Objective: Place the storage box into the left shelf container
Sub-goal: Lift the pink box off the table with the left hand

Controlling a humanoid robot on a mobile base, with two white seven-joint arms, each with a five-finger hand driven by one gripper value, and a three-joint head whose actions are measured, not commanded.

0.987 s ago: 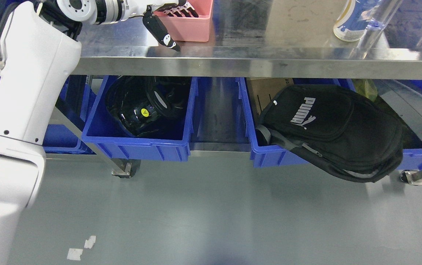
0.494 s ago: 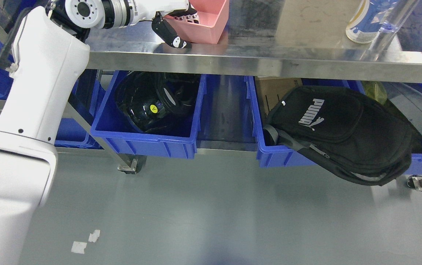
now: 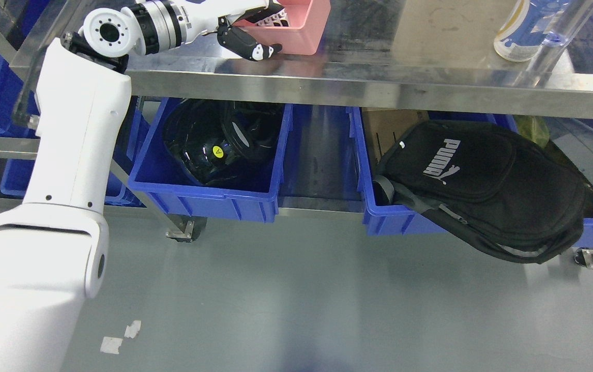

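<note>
Pink storage box point(image 3: 296, 28) — left robot hand point(image 3: 255, 31) gripping rim

Left hand point(image 3: 255, 28) around pink storage box point(image 3: 296, 26) on steel table point(image 3: 379, 77).

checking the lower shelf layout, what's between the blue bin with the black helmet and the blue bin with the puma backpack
In the head view, only a bare strip of metal lower shelf separates the helmet bin from the backpack bin; nothing sits in that gap.
</note>
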